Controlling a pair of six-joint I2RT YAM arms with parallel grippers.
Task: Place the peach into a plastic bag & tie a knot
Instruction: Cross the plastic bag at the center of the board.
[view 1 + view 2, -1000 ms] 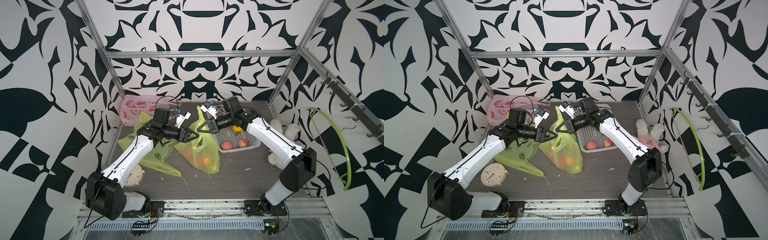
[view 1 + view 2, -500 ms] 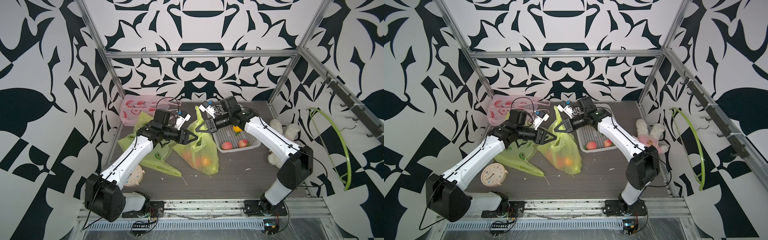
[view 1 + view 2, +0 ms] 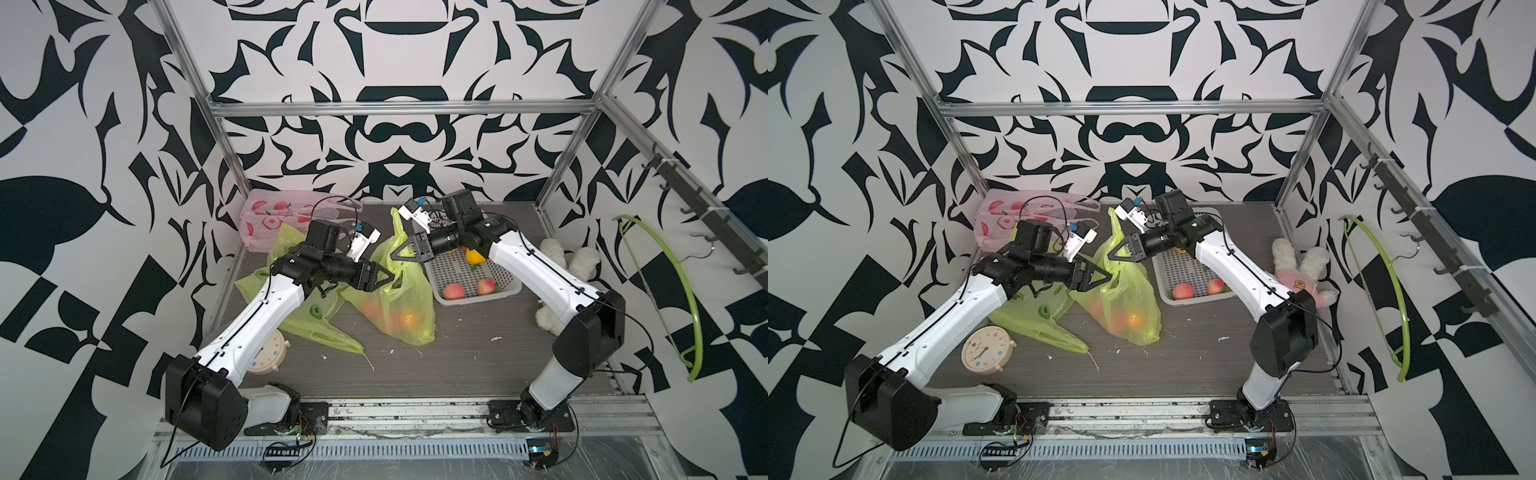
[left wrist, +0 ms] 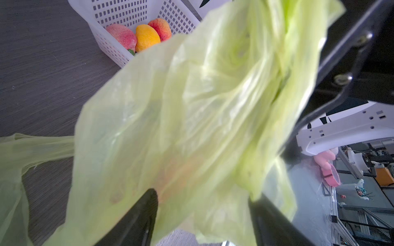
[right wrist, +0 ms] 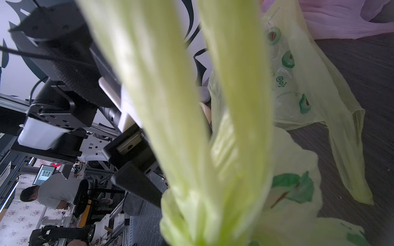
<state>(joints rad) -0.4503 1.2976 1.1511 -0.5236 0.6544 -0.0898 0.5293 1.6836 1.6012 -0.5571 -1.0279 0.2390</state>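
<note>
While clamping right claw (image 3: 397, 256) on the green bag (image 3: 417, 291), holding left claw (image 3: 388, 277) apart, half burying it under blurry film.

"avocado" printed repeatedly on flat green bag (image 5: 298, 85); clock numerals too small, nothing else legible.

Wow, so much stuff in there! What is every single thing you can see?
filled bag: one, yellow-green, middle of the table, orange fruit inside
flat bag: one, yellow-green, beside it, partly under the left arm
pink bag: one, pink with red prints, back corner
basket: one, white, under the right arm
peaches: two, pink-red, in the basket
yellow fruit: one, yellow-orange, in the basket
clock: one, cream, near the left arm's base
plush toy: one, white and pink, behind the right arm
hoop: one, green, side wall
left gripper: black, open at the filled bag
right gripper: black, shut on the filled bag's top
</note>
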